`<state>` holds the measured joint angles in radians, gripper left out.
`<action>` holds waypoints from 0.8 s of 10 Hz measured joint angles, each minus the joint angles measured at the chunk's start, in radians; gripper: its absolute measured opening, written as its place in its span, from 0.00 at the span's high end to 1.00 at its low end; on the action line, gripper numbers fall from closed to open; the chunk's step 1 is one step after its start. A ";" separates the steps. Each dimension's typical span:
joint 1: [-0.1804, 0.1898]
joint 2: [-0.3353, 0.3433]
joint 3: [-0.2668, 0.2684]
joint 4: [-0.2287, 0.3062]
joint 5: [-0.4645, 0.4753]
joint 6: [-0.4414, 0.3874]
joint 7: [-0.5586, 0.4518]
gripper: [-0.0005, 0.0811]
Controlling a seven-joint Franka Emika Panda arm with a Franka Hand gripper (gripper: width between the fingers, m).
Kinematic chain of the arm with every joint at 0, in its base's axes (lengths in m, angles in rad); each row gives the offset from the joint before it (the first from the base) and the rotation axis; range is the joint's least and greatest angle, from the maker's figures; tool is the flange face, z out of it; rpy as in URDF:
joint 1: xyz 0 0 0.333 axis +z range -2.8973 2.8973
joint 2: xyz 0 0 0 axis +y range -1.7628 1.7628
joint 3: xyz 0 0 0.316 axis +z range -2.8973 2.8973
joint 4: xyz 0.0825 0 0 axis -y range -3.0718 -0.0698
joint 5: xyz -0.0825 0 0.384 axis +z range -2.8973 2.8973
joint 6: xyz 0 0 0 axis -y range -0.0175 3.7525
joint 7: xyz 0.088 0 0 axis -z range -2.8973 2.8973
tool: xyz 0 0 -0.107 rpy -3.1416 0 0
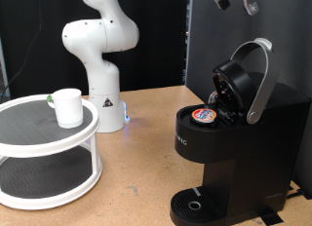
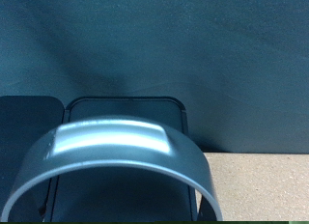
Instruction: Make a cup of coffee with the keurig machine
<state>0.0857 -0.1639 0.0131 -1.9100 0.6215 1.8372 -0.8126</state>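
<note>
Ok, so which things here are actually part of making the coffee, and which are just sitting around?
Part of the job:
keurig machine, lid raised
coffee pod, seated in the open brew chamber
cup, on the rack's top tier
gripper, above the machine at the exterior view's top edge

Just lying about:
two-tier white rack

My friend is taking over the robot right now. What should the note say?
Pincer: at the exterior view's top, above the keurig machine, holding nothing that shows.
Machine: lid handle raised, lid open, a pod sitting in the holder.
Cup: on the top shelf of the white round rack, at the exterior view's left.
Done: pod loaded.
Left: lid not closed, cup not on the drip tray.
</note>
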 joint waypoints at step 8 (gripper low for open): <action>0.007 0.016 0.068 -0.053 -0.016 0.107 0.032 0.01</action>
<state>0.0928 -0.1482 0.0811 -1.9627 0.6060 1.9447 -0.7804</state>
